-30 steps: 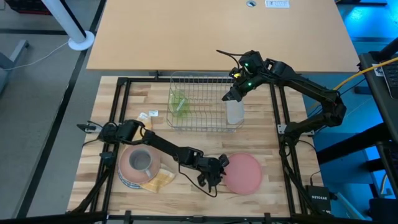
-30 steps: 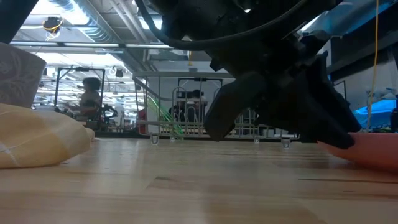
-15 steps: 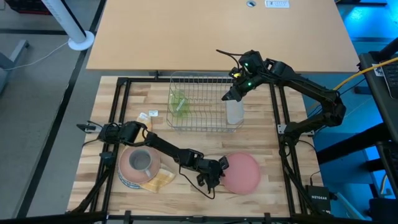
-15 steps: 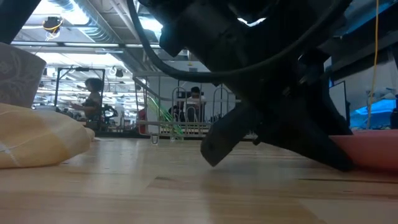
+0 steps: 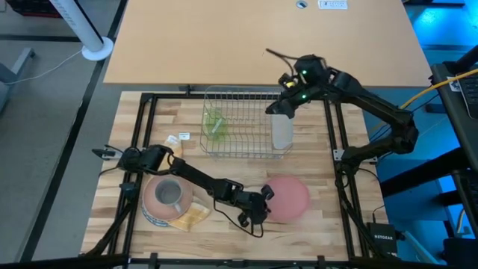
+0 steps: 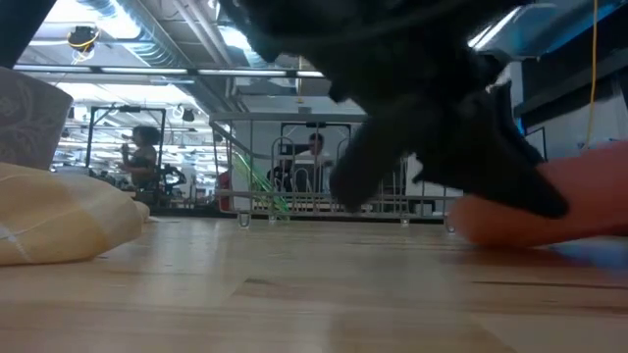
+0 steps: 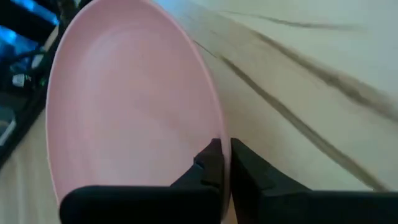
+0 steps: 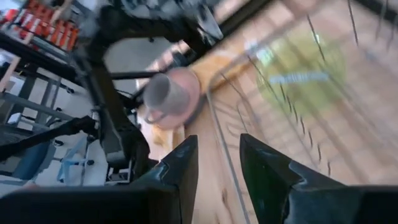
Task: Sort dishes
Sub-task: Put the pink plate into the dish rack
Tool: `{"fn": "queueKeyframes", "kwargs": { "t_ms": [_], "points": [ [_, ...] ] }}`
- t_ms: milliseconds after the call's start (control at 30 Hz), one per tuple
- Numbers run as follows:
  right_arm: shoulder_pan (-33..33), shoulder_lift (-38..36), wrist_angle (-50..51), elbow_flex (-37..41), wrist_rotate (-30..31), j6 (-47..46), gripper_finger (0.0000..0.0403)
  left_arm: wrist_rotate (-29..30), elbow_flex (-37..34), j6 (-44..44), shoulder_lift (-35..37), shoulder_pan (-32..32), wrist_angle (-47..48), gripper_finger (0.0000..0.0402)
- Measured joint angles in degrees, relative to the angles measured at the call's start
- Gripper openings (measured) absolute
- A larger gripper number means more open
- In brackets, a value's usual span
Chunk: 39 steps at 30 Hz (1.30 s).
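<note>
A round pink plate (image 5: 290,198) lies at the table's near middle, tilted; it also shows in the low view (image 6: 559,201). My left gripper (image 5: 261,203) is shut on its left rim. A pink bowl (image 5: 155,200) with a small grey mug (image 5: 172,193) inside rests on a yellow-tan cloth (image 5: 193,217) at the near left. A green-patterned plate (image 5: 214,123) stands on edge in the silver wire rack (image 5: 243,142). My right gripper (image 5: 278,109) is open and empty above the rack's far right corner. My left gripper pinches the pink plate's rim (image 7: 216,134) between its two shut fingers, on the plate's left side. The fingers come from the table's left, slanting down. The plate is tilted with the held side raised; whether its right edge rests on the table I cannot tell.
A pale cup (image 5: 281,134) stands in the rack's right end, just under my right gripper. A small tag (image 5: 184,137) lies left of the rack. A black frame (image 5: 142,127) runs around the wooden top. People show in the room beyond the table (image 6: 142,157).
My left gripper has risen a little with the pink plate's left rim; the plate has tipped up from lying flat and shifted slightly toward the far edge. My right gripper has gone up, away from the cup in the rack.
</note>
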<state>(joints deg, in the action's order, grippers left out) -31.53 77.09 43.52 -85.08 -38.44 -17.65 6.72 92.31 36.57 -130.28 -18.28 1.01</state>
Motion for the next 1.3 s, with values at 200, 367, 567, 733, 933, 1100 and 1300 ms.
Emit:
{"fn": "queueKeyframes", "kwargs": {
  "t_ms": [200,367,567,733,933,1100,1300],
  "points": [
    [0.0,-2.4,-0.1,-7.4,0.9,5.2,0.0122,-0.8,0.0,-10.8,5.4,0.1,0.1,0.0003],
    [0.0,-4.6,0.0,-13.4,2.2,8.1,0.0122,-1.7,0.0,-21.3,11.6,0.0,0.5,0.0002],
    [0.0,-8.1,0.4,-19.7,4.6,12.3,0.0122,-0.3,0.0,-29.9,19.5,0.0,4.2,0.0001],
    [0.0,-12.2,1.4,-22.3,10.3,16.0,0.0122,7.6,0.0,-36.8,25.6,0.0,7.4,0.0001],
    [0.0,-16.2,7.0,-22.3,18.4,20.9,0.0122,21.5,0.0,-44.1,32.1,0.1,15.0,0.0001],
    [0.0,-17.4,14.9,-22.3,23.5,24.1,0.0122,31.6,0.0,-54.4,36.7,1.2,24.3,0.0000],
    [0.0,-17.3,18.5,-18.5,23.2,26.1,0.0122,33.5,0.0,-66.1,38.9,4.7,30.8,0.0000]
  ]
}}
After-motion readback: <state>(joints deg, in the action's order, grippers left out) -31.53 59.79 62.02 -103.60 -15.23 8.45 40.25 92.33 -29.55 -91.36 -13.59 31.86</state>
